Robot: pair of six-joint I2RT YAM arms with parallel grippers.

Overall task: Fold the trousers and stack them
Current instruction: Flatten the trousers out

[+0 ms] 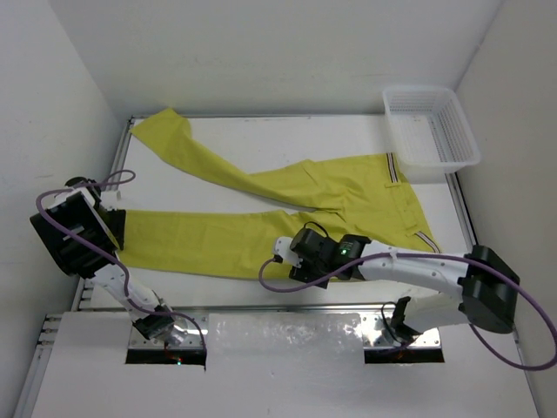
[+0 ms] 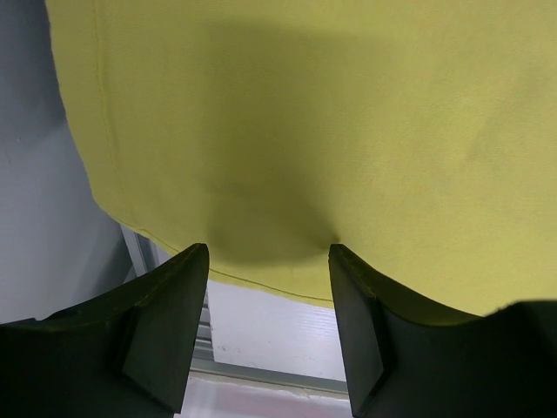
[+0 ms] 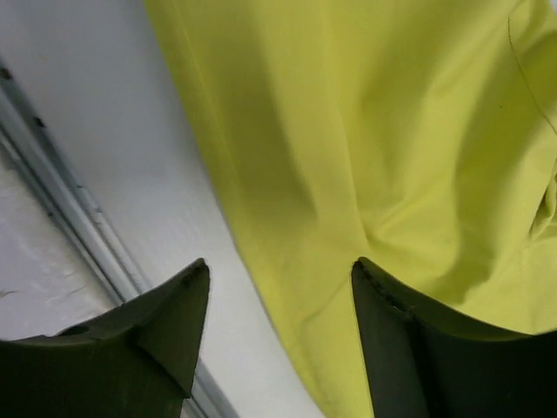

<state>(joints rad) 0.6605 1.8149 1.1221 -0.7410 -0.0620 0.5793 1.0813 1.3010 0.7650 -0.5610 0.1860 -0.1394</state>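
The mustard yellow-green trousers [image 1: 261, 222] lie flat on the white table [image 1: 287, 144]. The striped waistband [image 1: 393, 167] is at the right, one leg runs to the far left corner and the other to the left edge. My left gripper [image 1: 115, 228] is open at the cuff of the near leg. In the left wrist view the hem of the trousers [image 2: 305, 113] lies just ahead of the open gripper [image 2: 268, 252]. My right gripper [image 1: 287, 259] is open at the near edge of the same leg. In the right wrist view the cloth edge [image 3: 374, 131] runs between the open gripper's [image 3: 280, 266] fingers.
A white mesh basket [image 1: 432, 131] stands at the table's far right corner. White walls close in the table on three sides. A metal rail [image 3: 61, 218] runs along the near table edge.
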